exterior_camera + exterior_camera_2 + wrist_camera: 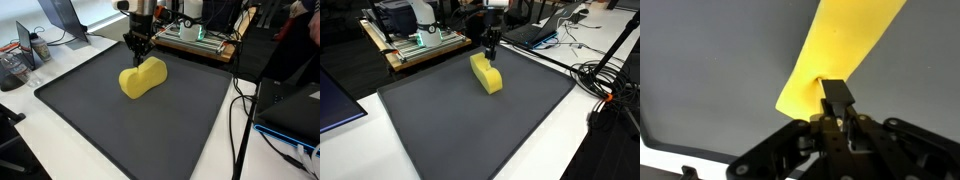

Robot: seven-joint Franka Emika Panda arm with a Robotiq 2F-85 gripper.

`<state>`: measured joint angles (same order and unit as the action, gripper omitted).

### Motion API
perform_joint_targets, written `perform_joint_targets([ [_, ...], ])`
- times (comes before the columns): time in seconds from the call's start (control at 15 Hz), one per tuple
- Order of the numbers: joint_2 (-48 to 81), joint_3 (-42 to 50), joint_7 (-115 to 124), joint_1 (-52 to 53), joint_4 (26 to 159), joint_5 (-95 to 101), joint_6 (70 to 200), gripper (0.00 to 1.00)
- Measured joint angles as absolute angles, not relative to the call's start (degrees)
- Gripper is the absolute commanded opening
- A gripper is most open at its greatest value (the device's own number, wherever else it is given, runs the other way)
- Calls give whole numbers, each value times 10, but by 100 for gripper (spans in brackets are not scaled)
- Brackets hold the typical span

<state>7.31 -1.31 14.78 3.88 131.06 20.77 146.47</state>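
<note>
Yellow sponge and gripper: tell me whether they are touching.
Touching. The wrist view shows it plainly: the thin tip held at the gripper pokes into the yellow sponge, and that tip presses a crease into the foam.

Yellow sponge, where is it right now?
In both exterior views the yellow sponge lies on the dark mat, toward its far edge near the wooden board carrying electronics, with the gripper down at the sponge's middle.
</note>
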Motion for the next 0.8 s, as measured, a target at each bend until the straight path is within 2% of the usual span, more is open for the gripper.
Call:
perform_joint_targets([
  [0.8,67,-19,148,56,1309,216,1465,3],
])
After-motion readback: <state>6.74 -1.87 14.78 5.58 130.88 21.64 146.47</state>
